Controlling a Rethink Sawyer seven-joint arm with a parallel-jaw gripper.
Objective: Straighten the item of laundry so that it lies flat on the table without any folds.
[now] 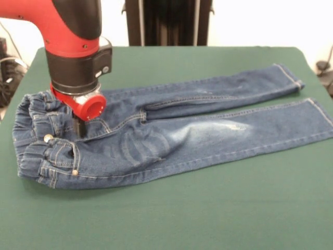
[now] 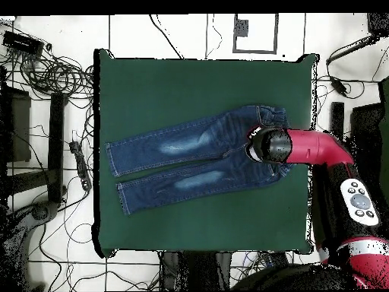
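Gripper point(image 1: 81, 128) over jeans point(image 1: 171, 138) near waistband.

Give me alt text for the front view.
Small blue jeans lie spread on a green table, both legs stretched toward the right. The red and black arm's gripper is down at the bunched waistband on the left.

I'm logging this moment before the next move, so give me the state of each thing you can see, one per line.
Jeans: spread out on the table, legs apart and extended, waistband still bunched and puckered.
Metal button: visible at the waistband front; fastened or not cannot be told.
Gripper: down at the waistband, touching the denim; open or shut cannot be told.
Table: green top, jeans lying on it.
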